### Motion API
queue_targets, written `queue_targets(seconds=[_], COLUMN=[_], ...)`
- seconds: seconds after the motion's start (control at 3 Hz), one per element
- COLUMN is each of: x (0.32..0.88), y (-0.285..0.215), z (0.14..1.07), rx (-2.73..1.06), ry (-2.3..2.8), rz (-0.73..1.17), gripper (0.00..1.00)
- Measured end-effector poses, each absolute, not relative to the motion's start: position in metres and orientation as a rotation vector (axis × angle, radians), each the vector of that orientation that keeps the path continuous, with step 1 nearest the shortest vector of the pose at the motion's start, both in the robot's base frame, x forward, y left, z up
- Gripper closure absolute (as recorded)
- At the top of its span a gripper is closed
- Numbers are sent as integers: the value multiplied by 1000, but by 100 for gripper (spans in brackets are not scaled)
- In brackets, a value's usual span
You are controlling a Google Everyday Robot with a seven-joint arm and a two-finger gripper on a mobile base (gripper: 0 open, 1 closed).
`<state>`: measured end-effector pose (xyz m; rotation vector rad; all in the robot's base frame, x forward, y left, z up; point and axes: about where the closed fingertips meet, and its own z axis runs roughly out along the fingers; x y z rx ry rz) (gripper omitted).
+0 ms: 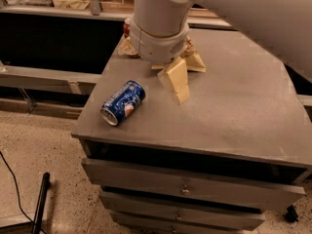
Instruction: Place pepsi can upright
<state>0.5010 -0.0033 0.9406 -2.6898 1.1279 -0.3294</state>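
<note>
White rounded arm [253, 13], grey vented wrist collar [158, 45], cream wedge-shaped gripper [176, 84] (above the tabletop [234, 111])

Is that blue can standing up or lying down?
The can lies on its side, rim facing the table edge. The gripper hovers beside it, apart.

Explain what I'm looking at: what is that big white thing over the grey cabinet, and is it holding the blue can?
The big white shape is a robot arm, reaching in from above. The cream-coloured piece at its end is its gripper, the part that grasps things; it hangs over the grey cabinet top. The one camera looks down on the scene; where it is mounted is not known. Near the front left corner the pepsi can lies on its side, apart from the gripper, so it is not held. Behind the arm lies something tan, mostly hidden.
</note>
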Motion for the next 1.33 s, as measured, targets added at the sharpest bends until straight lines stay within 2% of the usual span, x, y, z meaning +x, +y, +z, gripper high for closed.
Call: queue_targets(seconds=[0.67,1.33], x=[510,514], y=[68,97], z=[919,877], rx=[-2844,-2960], ry=[769,707], rz=[-307,-205], gripper=[0,0])
